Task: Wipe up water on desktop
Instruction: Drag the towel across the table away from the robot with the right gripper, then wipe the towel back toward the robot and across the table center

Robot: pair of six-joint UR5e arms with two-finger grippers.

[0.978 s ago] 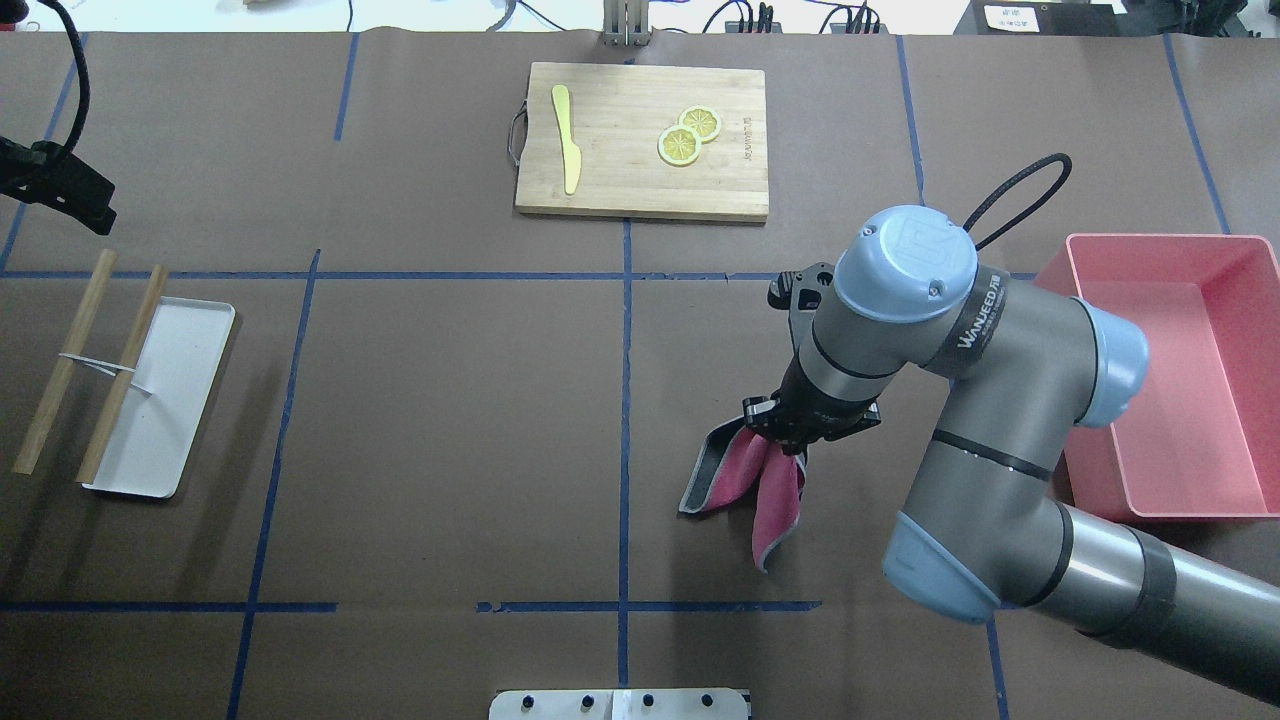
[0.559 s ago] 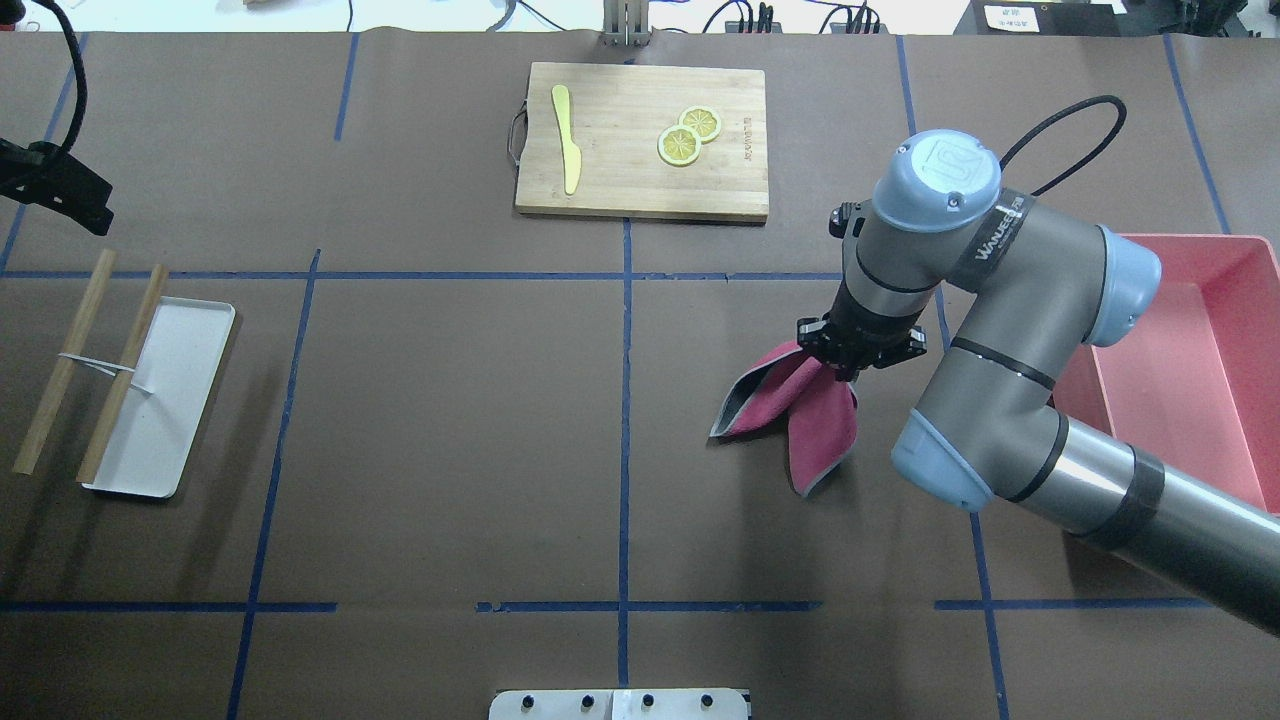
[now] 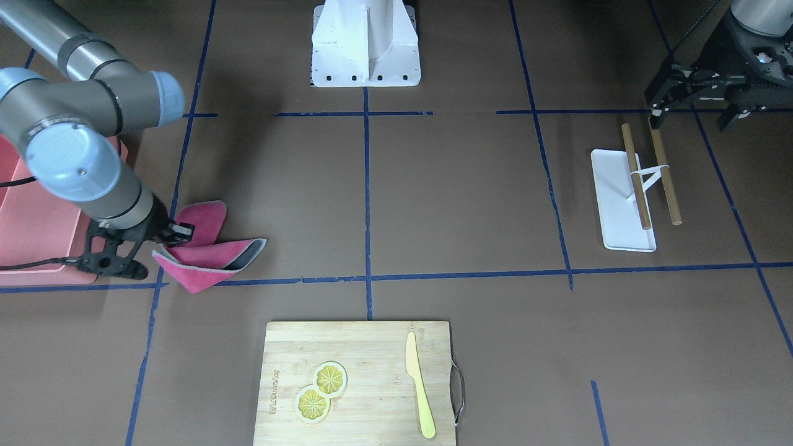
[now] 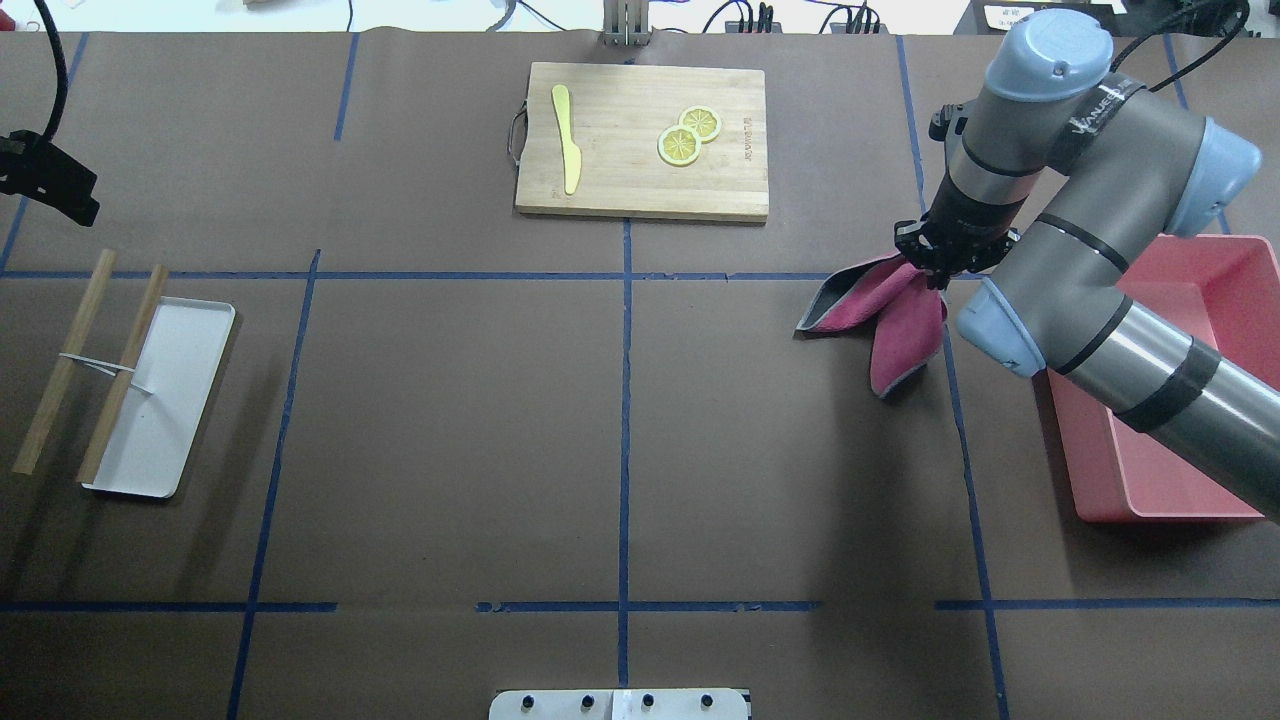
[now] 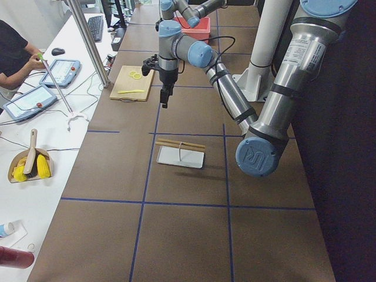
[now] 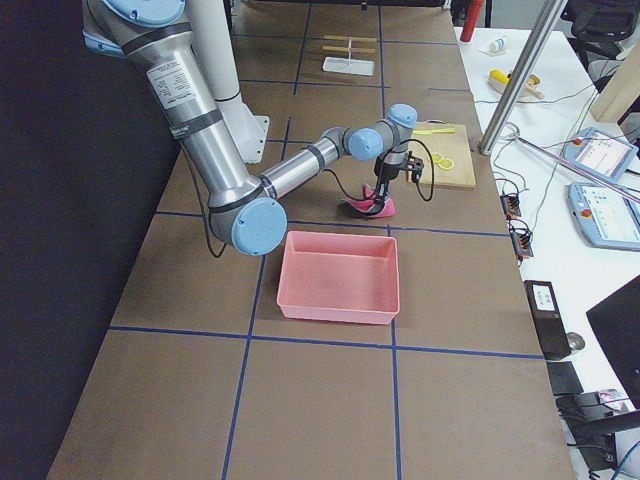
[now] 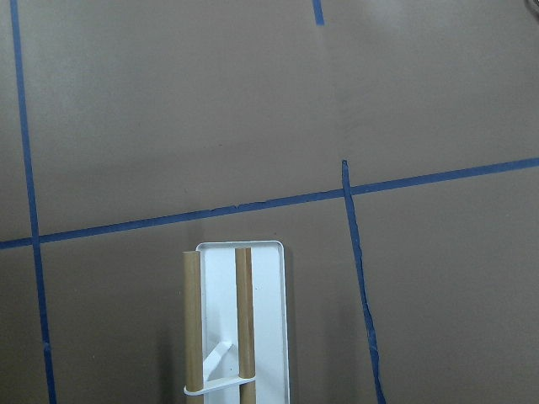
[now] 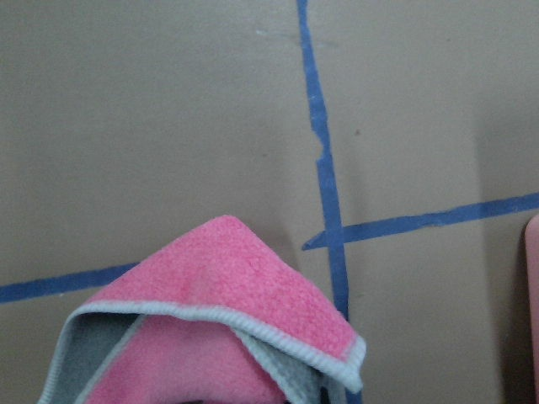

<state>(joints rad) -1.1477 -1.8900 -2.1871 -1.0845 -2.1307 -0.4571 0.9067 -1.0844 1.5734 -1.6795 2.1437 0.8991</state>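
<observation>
Table wipe underway: we see right pincer clamping pink cloth on it, just slid from beside pink bin near end to its far corner; left pincer spread wide, idle.

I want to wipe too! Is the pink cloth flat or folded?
Folded: the cloth hangs in two flaps from the right gripper.

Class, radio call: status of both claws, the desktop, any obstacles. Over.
Right claw shut on pink cloth, cloth touching desktop. Left claw open, empty. No water visible; pink bin beside arm.
</observation>
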